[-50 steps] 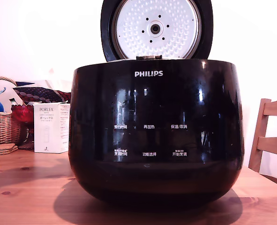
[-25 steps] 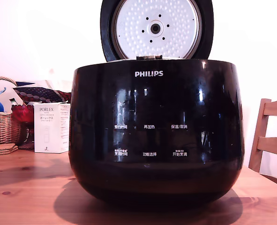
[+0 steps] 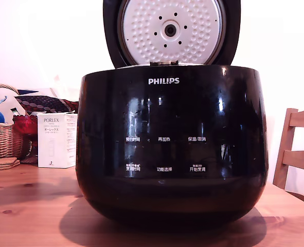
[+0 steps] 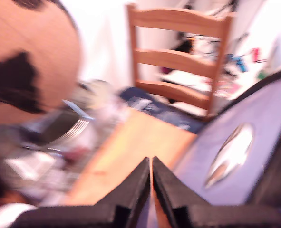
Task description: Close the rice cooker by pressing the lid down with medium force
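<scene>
The glossy black rice cooker [image 3: 172, 149] stands on the wooden table and fills the middle of the exterior view. Its lid [image 3: 170, 31] is raised at the back, with the dimpled silver-white underside facing the camera. My gripper does not show in the exterior view. In the blurred wrist view my gripper [image 4: 151, 166] is shut, its black fingers pressed together with nothing between them. It sits close beside the lid's glossy outer face [image 4: 235, 156]. Whether the fingers touch the lid I cannot tell.
On the exterior view's left stand a wicker basket [image 3: 2, 139], a red object [image 3: 24, 125] and a white box [image 3: 56, 140]. A wooden chair [image 3: 298, 149] is at that view's right edge. The wrist view shows a chair [image 4: 178, 57] and cluttered items beyond the table.
The lid looks wider and larger now than in the earlier frames, so it has tipped forward toward the camera. The cooker's body has not moved.
</scene>
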Robot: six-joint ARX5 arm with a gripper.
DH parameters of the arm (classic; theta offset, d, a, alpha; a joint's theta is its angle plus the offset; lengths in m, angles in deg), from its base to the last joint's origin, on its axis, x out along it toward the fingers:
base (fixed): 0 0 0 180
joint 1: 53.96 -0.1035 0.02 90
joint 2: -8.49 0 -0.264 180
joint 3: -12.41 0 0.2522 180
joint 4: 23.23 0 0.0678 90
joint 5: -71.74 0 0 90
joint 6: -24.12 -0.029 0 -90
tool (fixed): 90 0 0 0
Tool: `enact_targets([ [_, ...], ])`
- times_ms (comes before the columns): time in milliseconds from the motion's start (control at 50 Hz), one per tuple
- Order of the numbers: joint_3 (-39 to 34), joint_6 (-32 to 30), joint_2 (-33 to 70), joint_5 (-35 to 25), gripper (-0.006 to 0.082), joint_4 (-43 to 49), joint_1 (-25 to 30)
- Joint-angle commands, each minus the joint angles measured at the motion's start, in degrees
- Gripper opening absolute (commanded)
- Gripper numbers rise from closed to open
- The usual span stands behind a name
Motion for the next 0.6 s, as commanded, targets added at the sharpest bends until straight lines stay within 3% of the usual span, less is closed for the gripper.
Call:
enact_targets([
  [0, -0.3, 2.3, 1.2, -0.8, -0.0022, 1.2, 0.9],
  [380, -0.3, 12.8, 1.2, -2.7, -0.0022, 5.9, 1.0],
  [580, -0.3, 14.0, 2.4, -4.4, -0.0022, 9.5, 1.7],
])
